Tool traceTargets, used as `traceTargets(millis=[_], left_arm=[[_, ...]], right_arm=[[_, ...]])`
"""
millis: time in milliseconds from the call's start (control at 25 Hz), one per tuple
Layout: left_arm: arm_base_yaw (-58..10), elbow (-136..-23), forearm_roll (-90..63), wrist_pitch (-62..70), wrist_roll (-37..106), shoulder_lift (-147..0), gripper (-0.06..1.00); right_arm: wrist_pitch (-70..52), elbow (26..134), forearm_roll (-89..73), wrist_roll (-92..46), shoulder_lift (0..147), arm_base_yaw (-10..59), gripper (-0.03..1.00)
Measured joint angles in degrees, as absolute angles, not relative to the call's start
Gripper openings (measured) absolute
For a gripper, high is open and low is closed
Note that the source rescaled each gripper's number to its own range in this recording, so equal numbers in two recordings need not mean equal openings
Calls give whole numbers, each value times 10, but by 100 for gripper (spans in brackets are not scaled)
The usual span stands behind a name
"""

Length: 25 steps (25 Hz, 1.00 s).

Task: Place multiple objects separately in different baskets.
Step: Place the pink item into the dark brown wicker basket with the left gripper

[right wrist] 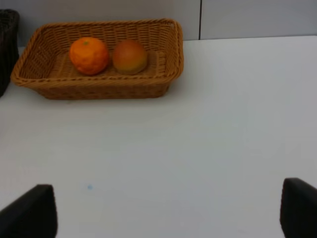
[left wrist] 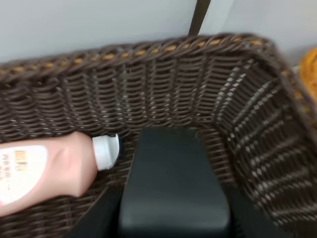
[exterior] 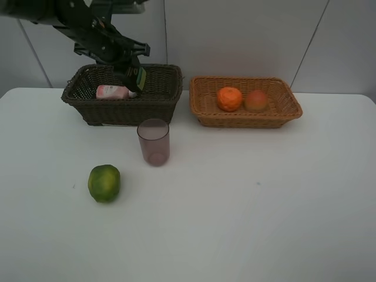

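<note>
Left gripper (left wrist: pixel 169 219) clamped on dark green pump bottle (left wrist: pixel 173 183) inside dark basket (left wrist: pixel 163 84). Bottle judged rigid, smooth, likely slippery; grip mid-body. Right gripper (right wrist: pixel 164 210) stands apart.

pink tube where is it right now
The pink tube lies in the dark brown basket, back left in the exterior high view, beside the green bottle.

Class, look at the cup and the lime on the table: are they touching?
Apart. The exterior high view shows bare table between the cup and the lime.
</note>
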<state>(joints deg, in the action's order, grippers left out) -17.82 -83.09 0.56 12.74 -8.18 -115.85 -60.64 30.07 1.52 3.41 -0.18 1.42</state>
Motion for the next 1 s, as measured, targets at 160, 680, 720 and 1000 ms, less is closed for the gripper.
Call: traceTargets(millis=[160, 680, 720, 1000], left_arm=[[-182, -831, 5, 82, -82, -1202, 46], [-182, -831, -3, 74, -82, -1229, 46], [-182, -831, -4, 75, -82, -1229, 46], [-182, -831, -5, 93, -82, -1211, 89]], right_arm=[[-606, 301, 15, 34, -2, 14, 96], [-606, 301, 15, 34, -2, 14, 96], [-606, 301, 15, 34, -2, 14, 96], [-606, 301, 15, 34, -2, 14, 96]])
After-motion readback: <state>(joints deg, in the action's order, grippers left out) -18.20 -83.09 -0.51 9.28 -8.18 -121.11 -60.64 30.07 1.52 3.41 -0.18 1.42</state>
